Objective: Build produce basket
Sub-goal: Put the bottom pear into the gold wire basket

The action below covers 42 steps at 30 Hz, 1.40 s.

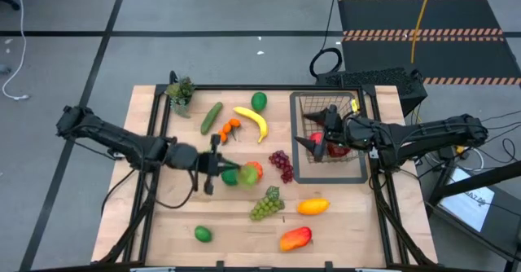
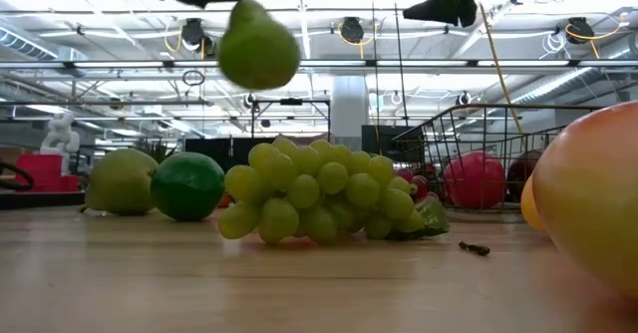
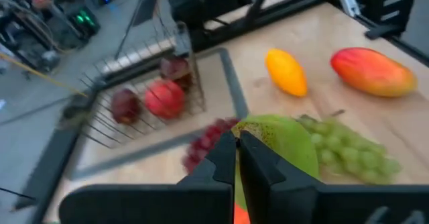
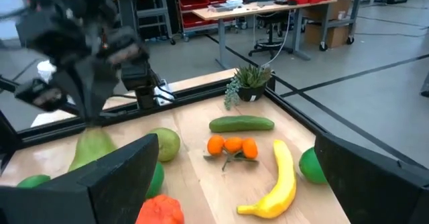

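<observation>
A green pear (image 2: 257,46) hangs in the air over the table's middle, under my left gripper (image 3: 236,150), which is shut on it. On the table below lie green grapes (image 1: 267,203), purple grapes (image 1: 282,164), a banana (image 1: 252,121), a cucumber (image 1: 212,117), oranges (image 1: 230,128), limes (image 1: 203,234) and two mangoes (image 1: 313,206). The wire basket (image 1: 358,162) stands at the right with red apples (image 3: 165,98) in it. My right gripper (image 1: 319,133) hovers open over the basket, touching nothing. My left gripper is shut at the pear's narrow top end (image 2: 242,12); the fingers (image 3: 221,160) hide the exact place of contact. They come at it slanting down from the table's left side. The pear hangs below them, narrow end up, lifted clear of the table.
A small potted plant (image 1: 181,93) stands at the far left corner. The basket sits inside a flat grey border (image 1: 295,170). An orange-red fruit (image 1: 254,171) and a lime (image 2: 187,185) lie under the held pear. Bare wood shows along the table's left side.
</observation>
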Available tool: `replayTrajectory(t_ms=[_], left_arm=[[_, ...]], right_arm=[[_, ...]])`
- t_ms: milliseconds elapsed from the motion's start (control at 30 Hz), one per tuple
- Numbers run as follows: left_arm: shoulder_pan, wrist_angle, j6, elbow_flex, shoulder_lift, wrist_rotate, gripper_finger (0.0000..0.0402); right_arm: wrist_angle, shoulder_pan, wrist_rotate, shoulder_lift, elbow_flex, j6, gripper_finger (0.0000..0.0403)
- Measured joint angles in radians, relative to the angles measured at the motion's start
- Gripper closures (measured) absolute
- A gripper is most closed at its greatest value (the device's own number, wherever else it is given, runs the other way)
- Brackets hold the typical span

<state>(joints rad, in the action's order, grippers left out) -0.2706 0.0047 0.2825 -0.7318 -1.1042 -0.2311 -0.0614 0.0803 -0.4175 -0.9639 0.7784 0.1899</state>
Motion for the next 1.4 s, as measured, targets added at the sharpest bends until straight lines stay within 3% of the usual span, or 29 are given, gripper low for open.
replayTrajectory(t_ms=[333, 733, 933, 1167, 1400], left_arm=[[0.173, -0.085, 0.156, -0.118, -0.003, 0.102, 0.0393], [0.214, -0.123, 0.157, -0.116, -0.017, 0.149, 0.0393], [0.214, -0.133, 0.157, -0.115, -0.035, 0.148, 0.0394], [0.214, -0.135, 0.157, -0.116, -0.035, 0.148, 0.0385], [0.214, -0.135, 0.157, -0.116, -0.035, 0.146, 0.0384]], right_arm=[[-0.191, 0.000, 0.030, -0.151, 0.017, -0.073, 0.0008], [-0.123, -0.002, 0.087, -0.529, 0.316, -0.106, 0.0008], [-0.082, -0.003, 0.165, -0.675, 0.437, -0.127, 0.0008], [-0.085, -0.034, 0.280, -0.739, 0.475, -0.060, 0.0009], [-0.043, -0.048, 0.291, -0.741, 0.475, -0.057, 0.0029]])
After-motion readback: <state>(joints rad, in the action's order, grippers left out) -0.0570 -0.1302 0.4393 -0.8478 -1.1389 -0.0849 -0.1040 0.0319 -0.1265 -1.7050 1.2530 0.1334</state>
